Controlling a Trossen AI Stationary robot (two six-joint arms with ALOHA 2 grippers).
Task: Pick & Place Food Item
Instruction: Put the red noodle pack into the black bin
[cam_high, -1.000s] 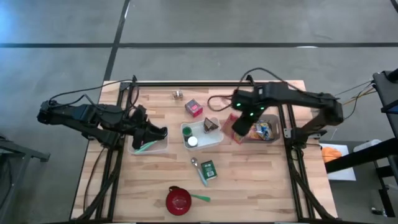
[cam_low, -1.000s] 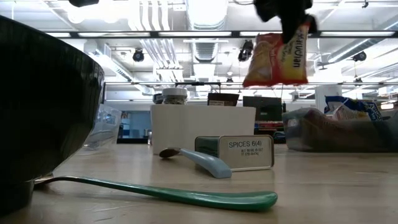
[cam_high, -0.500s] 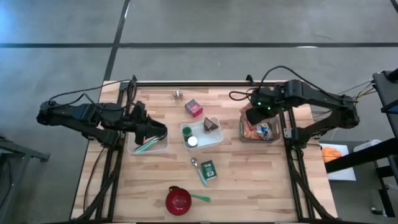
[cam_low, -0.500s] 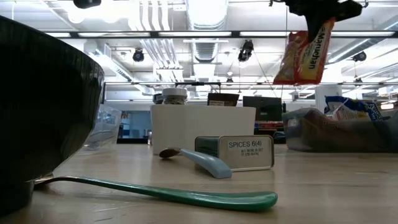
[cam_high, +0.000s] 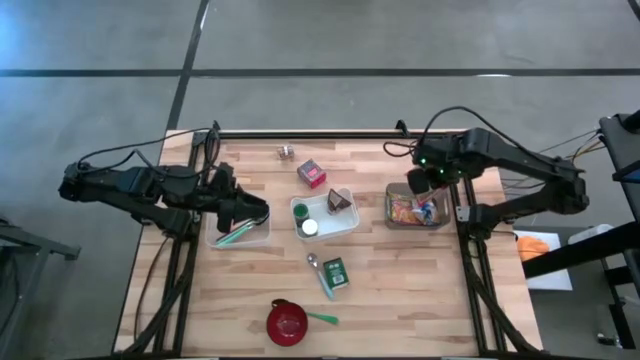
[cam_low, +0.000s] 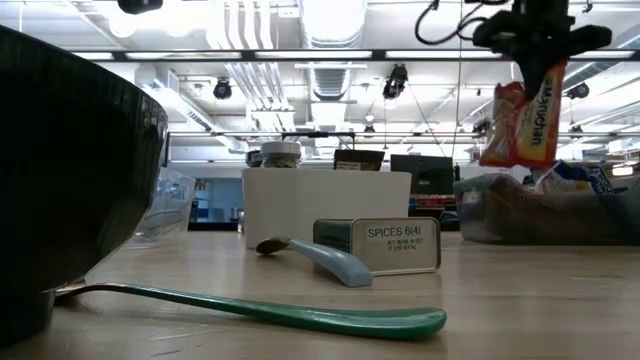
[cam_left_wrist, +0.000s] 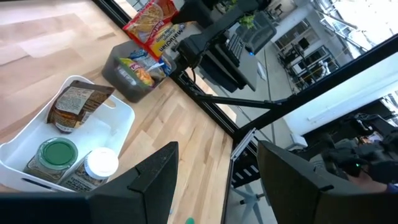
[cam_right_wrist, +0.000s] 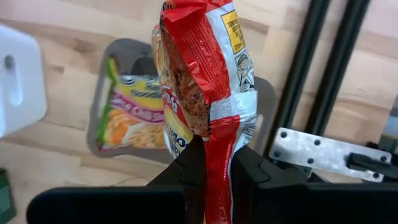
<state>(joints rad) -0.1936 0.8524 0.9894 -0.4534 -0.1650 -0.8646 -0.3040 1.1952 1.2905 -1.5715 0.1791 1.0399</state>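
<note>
A red and orange noodle packet (cam_right_wrist: 205, 81) hangs from my right gripper (cam_right_wrist: 217, 171), which is shut on it above the grey bin (cam_high: 441, 222) at the table's right side. In the low view the packet (cam_low: 525, 120) hangs with its printed side showing, clear above the bin (cam_low: 520, 215). More packets (cam_right_wrist: 134, 121) lie inside the bin. My left gripper (cam_high: 262, 212) stands open at the table's left side over a clear container (cam_high: 238, 236), with nothing between its fingers (cam_left_wrist: 155, 180). My right gripper pinches the packet's crimped upper end (cam_right_wrist: 217, 152) between its two fingers, coming from above and pointing steeply down. The packet hangs upright below the fingers, lifted clear above the bin.
A white tray (cam_high: 350, 222) with jars and a brown bag stands mid-table. A pink box (cam_high: 312, 173) and a small jar (cam_high: 286, 151) lie farther back. A spice tin (cam_high: 335, 272), a spoon (cam_high: 318, 268) and a red bowl (cam_high: 287, 321) lie nearer.
My right gripper has carried the packet toward the table's right edge, from beside the white tray to above the bin, rolling as it went. The packet has turned only partly in the low view, its printed side still showing.
</note>
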